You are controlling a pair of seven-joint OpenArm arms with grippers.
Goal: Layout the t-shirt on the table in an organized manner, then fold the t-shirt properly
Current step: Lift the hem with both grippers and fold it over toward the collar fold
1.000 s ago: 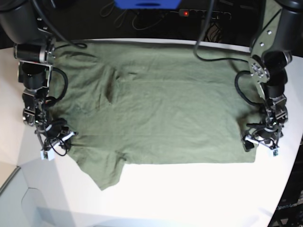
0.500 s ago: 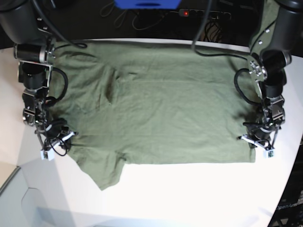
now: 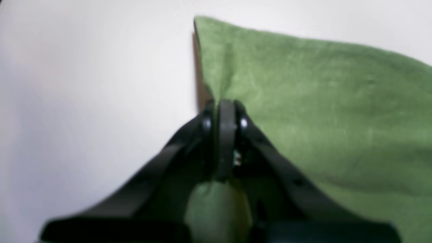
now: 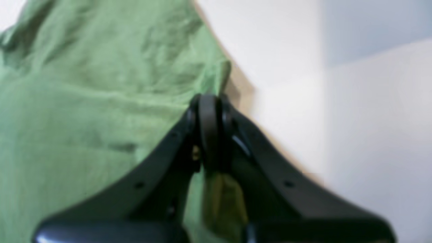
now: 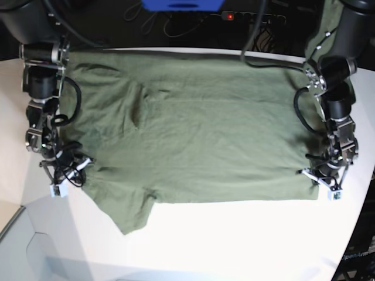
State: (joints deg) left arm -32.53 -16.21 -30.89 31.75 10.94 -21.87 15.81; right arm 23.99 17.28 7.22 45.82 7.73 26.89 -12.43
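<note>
T-shirt (image 5: 199,129) cloth is spread almost flat on the white table (image 5: 246,240), with one sleeve sticking out at the near edge. The left gripper (image 3: 224,108) is pinched tight on the shirt's near corner, and the right gripper (image 4: 209,104) is pinched tight on the edge by the sleeve. Both edges are probably held so the shirt can be pulled smooth before it is folded.
</note>
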